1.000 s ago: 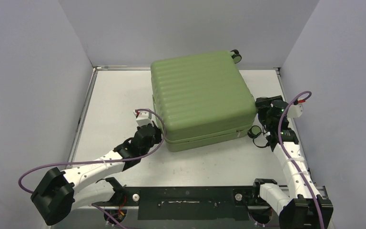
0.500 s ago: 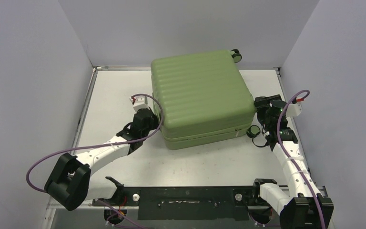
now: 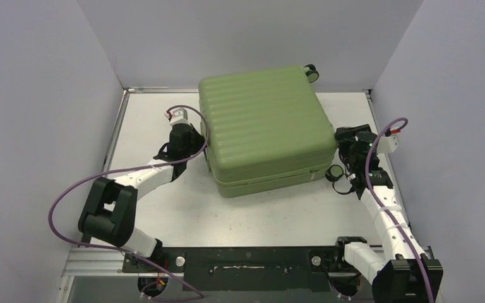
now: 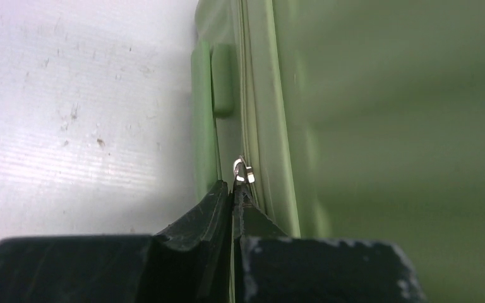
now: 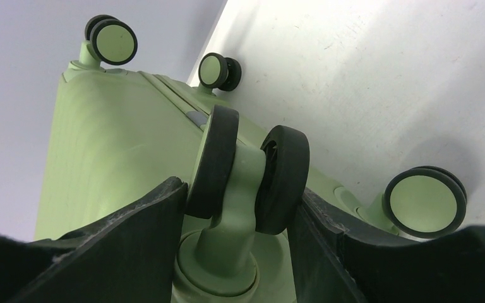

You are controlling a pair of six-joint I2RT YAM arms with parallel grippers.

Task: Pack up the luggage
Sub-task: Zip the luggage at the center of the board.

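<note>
zipping the luggage shut
top: closed luggage [image 3: 265,126] lies flat mid-desk [image 3: 271,214]. left wrist: left tool [image 4: 233,197] pinched tight on the zip pull [image 4: 243,172]; i'd drag level along the seam. right wrist: right tool [image 5: 243,192] half-open, clamping a wheel [image 5: 247,165] as brace.

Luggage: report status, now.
Left tool shut on small silver zipper pull. Right tool clamped round black twin caster wheel. Large light-green ribbed hard-shell suitcase closed, lying flat. No obstruction seen.

Your left gripper [image 4: 233,189], arm reaching toward 1 o'clock, pinches the zipper pull [image 4: 242,172]; your right gripper [image 5: 243,196], toward 11 o'clock, clamps a wheel [image 5: 284,170].
</note>
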